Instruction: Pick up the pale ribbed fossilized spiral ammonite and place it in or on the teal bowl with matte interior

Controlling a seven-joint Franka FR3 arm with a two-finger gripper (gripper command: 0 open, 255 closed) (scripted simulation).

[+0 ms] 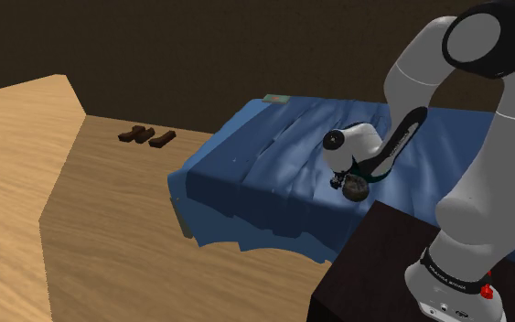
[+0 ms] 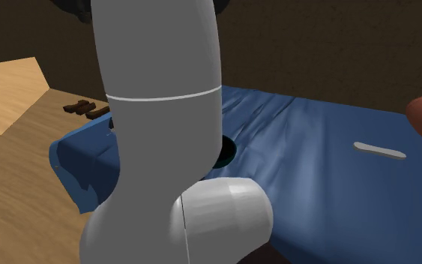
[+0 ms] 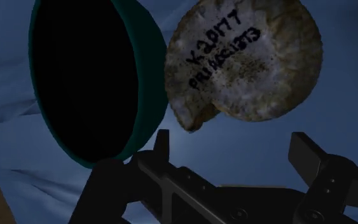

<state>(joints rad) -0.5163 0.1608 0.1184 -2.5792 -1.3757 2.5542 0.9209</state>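
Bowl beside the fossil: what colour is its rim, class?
The bowl has a teal rim around a black inside; the wrist view shows it best.

In the wrist view, two slanted lines of dark inked characters stand on the flat face of the pale brown-speckled spiral ammonite [image 3: 244, 63], which lies just beside the round teal bowl [image 3: 151, 95]. The first line reads roughly "K20177"; the second is smudged and ends in what looks like "1373". In the shoulder view's lower right, small white lettering runs along the black band [image 1: 449, 273] on the white robot arm's base, too small to read.
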